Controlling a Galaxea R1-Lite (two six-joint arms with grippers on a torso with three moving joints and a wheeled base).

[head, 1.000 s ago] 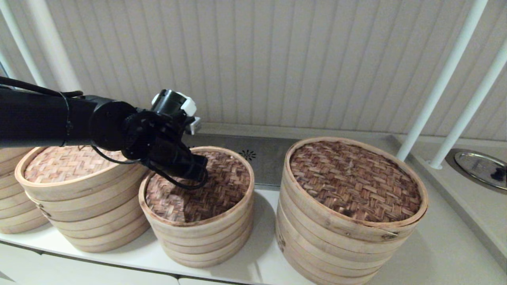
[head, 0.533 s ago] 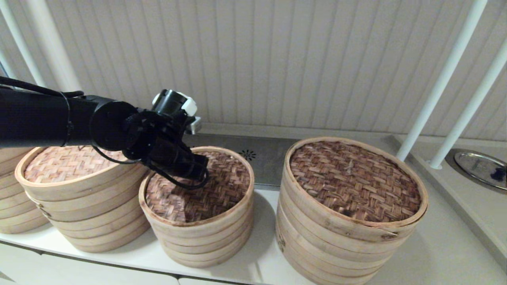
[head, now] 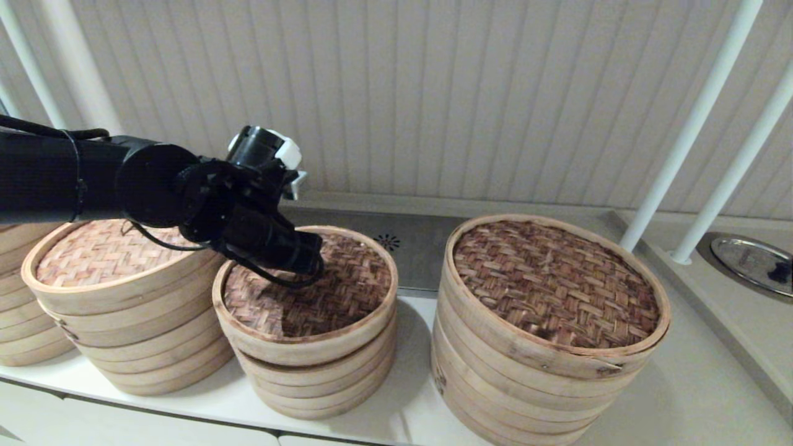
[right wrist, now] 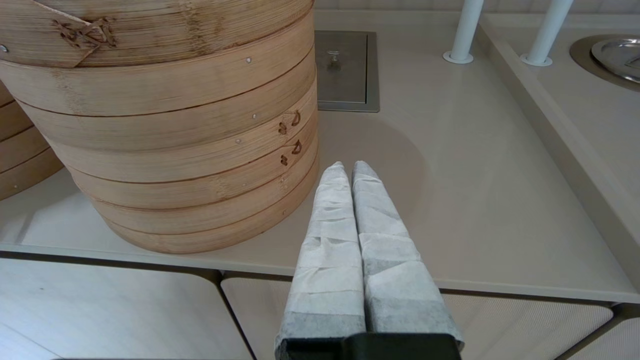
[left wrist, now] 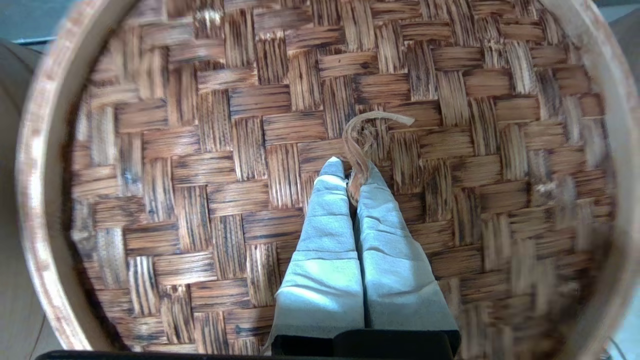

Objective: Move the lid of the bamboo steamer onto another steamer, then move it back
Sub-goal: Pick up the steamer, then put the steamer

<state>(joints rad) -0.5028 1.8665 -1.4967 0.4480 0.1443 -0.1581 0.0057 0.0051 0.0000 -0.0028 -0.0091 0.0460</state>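
The bamboo steamer lid (head: 347, 291), dark reddish-brown weave in a pale rim, hangs slightly raised and shifted left over the narrowest stack (head: 322, 378), with a gap showing under its rim. My left gripper (head: 310, 263) is shut on its small loop handle (left wrist: 357, 135); in the left wrist view the lid (left wrist: 200, 150) fills the picture and the left gripper (left wrist: 352, 170) pinches the loop. The other steamer (head: 105, 260), with its light tan top, stands just left of the lid. My right gripper (right wrist: 349, 167) is shut on nothing, low by the counter's front edge.
The widest steamer (head: 557, 285), dark-brown weave, stands right of the lid, and shows beside the right gripper as the widest steamer (right wrist: 165, 125). A further stack (head: 18, 334) sits at the far left edge. White posts (head: 681, 142) and a metal dish (head: 749, 263) are at the right.
The left gripper has risen and moved a little left with the lid's handle in it; the lid has come up off the narrowest stack. The right arm has not moved.
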